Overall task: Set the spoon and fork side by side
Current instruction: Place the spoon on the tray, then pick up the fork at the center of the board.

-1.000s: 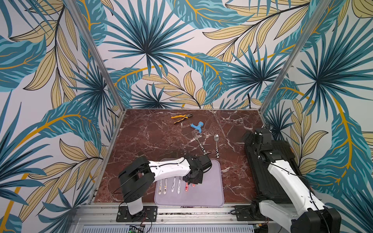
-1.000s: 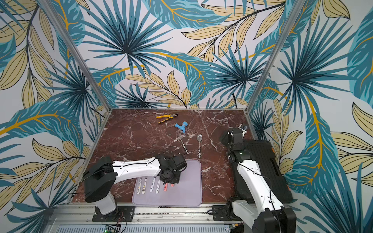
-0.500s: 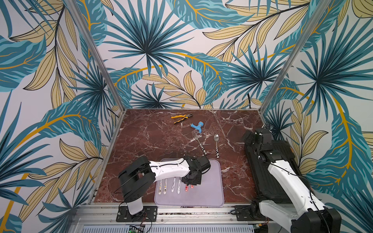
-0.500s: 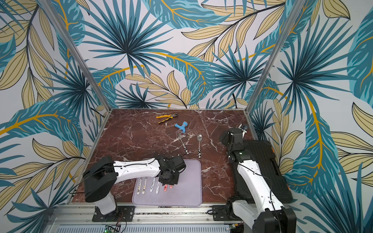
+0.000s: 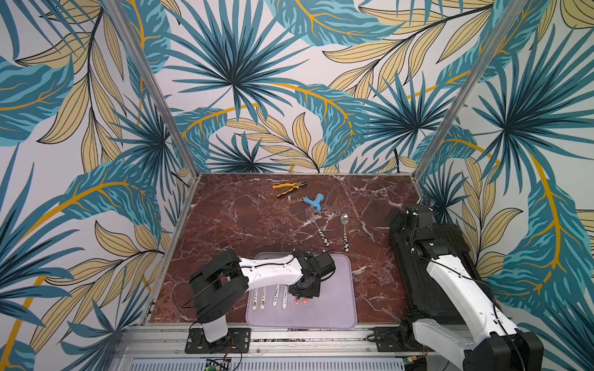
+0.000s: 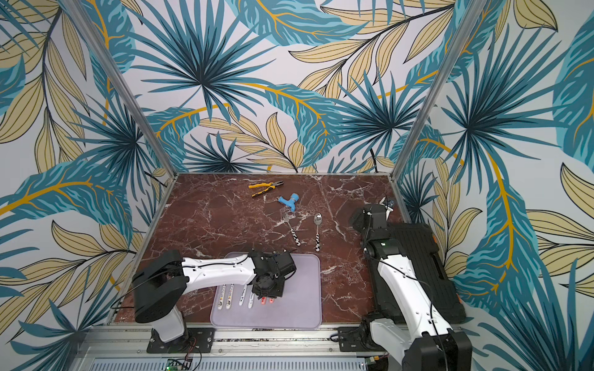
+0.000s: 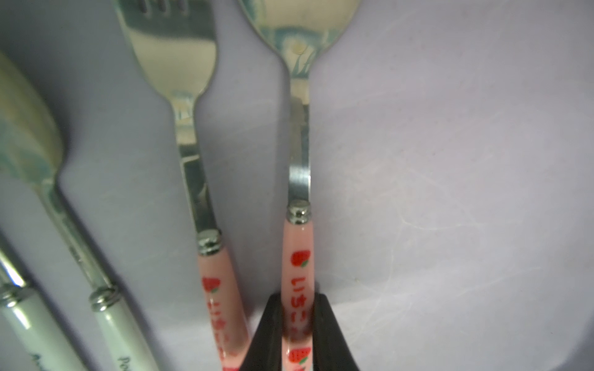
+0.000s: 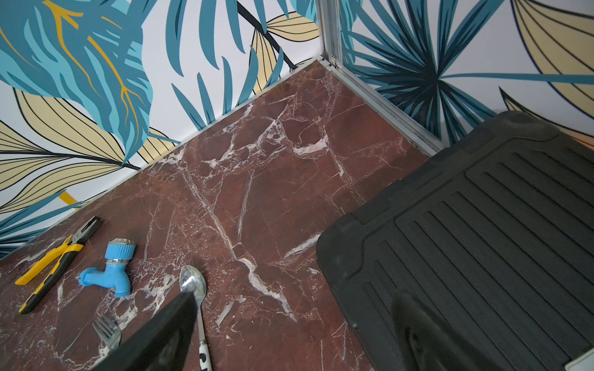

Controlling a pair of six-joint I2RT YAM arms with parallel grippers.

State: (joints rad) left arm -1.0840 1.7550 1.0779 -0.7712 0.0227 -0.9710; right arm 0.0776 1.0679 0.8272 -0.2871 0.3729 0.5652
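The left gripper is reaching down over the lavender tray, which is sitting at 6 o'clock on the marble table. Its black fingers are pressing in from both sides on the handle of the pink-handled spoon – clamped low on the strawberry print, with the bowl pointing toward 12 o'clock. The spoon is lying flat on the tray, and in both top views only its red end is showing from under the gripper.

The pink-handled fork is lying just beside it at 9 o'clock, roughly parallel and not touching. Further toward 9 o'clock, the white-handled cutlery is lying in a row on the same tray.

The right gripper is hanging at 3 o'clock with its jaws wide apart and holding nothing, next to the black mat. Toward 1 o'clock from the tray, a spotted fork and spotted spoon are lying near each other – beyond them, a blue tap and yellow pliers.
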